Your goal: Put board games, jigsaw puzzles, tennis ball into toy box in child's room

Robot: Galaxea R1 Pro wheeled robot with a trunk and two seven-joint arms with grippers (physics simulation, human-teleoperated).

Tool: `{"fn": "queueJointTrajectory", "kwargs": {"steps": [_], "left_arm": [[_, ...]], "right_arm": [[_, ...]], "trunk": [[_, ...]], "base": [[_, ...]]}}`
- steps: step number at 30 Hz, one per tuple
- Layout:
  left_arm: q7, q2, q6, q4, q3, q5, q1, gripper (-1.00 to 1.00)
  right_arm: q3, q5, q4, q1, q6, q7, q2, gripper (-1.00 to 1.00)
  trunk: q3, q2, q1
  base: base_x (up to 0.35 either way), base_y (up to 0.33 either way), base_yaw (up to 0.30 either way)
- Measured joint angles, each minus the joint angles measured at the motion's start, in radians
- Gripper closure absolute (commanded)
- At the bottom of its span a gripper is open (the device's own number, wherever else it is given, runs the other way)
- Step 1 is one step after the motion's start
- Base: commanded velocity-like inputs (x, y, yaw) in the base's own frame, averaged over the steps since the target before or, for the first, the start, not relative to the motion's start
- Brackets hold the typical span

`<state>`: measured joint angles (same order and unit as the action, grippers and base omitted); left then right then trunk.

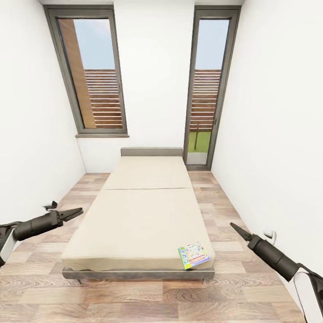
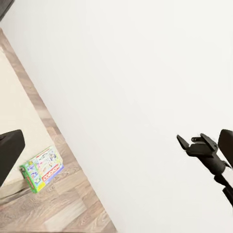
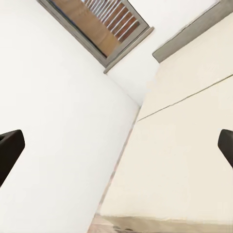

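The bed (image 1: 139,215) lies straight ahead in the head view, a plain beige mattress on a dark grey frame. A green-white Monopoly board game (image 1: 194,255) lies flat on its near right corner, and it also appears in the left wrist view (image 2: 42,168). My left gripper (image 1: 76,212) hovers open over the floor left of the bed. My right gripper (image 1: 234,226) hovers open to the right of the bed, apart from the game. Neither holds anything. The table, toy box, jigsaw puzzles and tennis ball are out of view.
White walls close in on both sides, with strips of wood-plank floor (image 1: 224,202) between them and the bed. A tall window (image 1: 92,74) and a glass door (image 1: 208,89) stand behind the grey headboard (image 1: 151,151). The wall near my right arm is bare.
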<state>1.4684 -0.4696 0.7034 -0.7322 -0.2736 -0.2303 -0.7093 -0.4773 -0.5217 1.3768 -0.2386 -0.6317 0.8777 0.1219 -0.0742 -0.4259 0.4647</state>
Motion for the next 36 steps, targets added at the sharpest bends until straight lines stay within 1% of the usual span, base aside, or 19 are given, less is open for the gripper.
{"fn": "queueJointTrajectory", "kwargs": {"steps": [1,3,7,11,15,17,20,21,23,27,32,36], "left_arm": [[-0.034,0.005,0.002,0.000,0.000,-0.001,0.000,-1.00],[-0.053,0.009,0.004,-0.001,0.001,-0.001,0.000,-1.00],[-0.069,0.012,0.005,-0.001,0.000,-0.002,0.000,-1.00],[-0.072,0.012,0.000,-0.001,-0.001,-0.003,0.000,-1.00],[-0.074,0.014,-0.003,-0.001,-0.001,-0.003,0.000,-1.00],[-0.076,0.014,-0.003,-0.001,-0.001,-0.003,0.000,-1.00],[-0.075,0.014,-0.004,-0.001,-0.002,-0.004,0.000,-1.00],[-0.075,0.014,-0.004,-0.001,-0.002,-0.004,0.000,-1.00],[-0.077,0.014,-0.004,-0.001,-0.002,-0.003,0.000,-1.00],[-0.078,0.018,-0.003,-0.001,-0.002,-0.001,0.000,-1.00],[-0.079,0.022,-0.003,-0.001,-0.002,-0.003,0.000,-1.00],[-0.078,0.023,-0.002,-0.001,-0.003,-0.003,0.000,-1.00]], "right_arm": [[0.001,-0.001,0.029,0.000,-0.008,0.000,-0.010,-1.00],[0.003,-0.001,0.055,0.000,-0.013,0.000,-0.019,-1.00],[0.008,-0.002,0.078,0.000,-0.015,0.000,-0.027,-1.00],[0.017,-0.002,0.081,0.000,-0.007,-0.001,-0.030,-1.00],[0.056,0.000,0.084,0.000,-0.002,0.000,-0.030,-1.00],[0.066,0.001,0.083,0.000,-0.001,-0.002,-0.031,-1.00],[0.071,0.001,0.089,0.000,-0.001,0.003,-0.029,-1.00],[0.072,-0.001,0.119,0.000,-0.003,0.007,-0.028,-1.00],[0.072,0.000,0.126,0.000,-0.003,0.008,-0.028,-1.00],[0.076,0.001,0.131,0.000,-0.001,0.002,-0.029,-1.00],[0.079,0.002,0.134,0.000,0.000,-0.005,-0.031,-1.00],[0.079,0.002,0.134,0.000,0.000,-0.005,-0.031,-1.00]], "trunk": [[0.000,0.000,0.000],[0.000,0.000,0.000],[0.000,0.000,0.000],[0.000,0.000,0.000],[0.000,0.000,0.000],[0.000,0.000,0.000],[0.000,0.000,0.000],[0.000,0.000,0.000],[0.000,0.000,0.000],[0.000,0.000,0.000],[0.000,0.000,0.000],[0.000,0.000,0.000]], "base": [[0.000,0.000,0.000],[0.000,0.000,0.000],[0.000,0.000,0.000],[0.000,0.000,0.000],[0.000,-0.114,0.000],[0.000,-0.227,0.000],[0.000,-0.115,0.000],[0.000,-0.029,0.000],[0.000,-0.017,0.000],[0.000,-0.042,0.000],[0.000,-0.204,0.000],[0.000,-0.089,0.000]]}}
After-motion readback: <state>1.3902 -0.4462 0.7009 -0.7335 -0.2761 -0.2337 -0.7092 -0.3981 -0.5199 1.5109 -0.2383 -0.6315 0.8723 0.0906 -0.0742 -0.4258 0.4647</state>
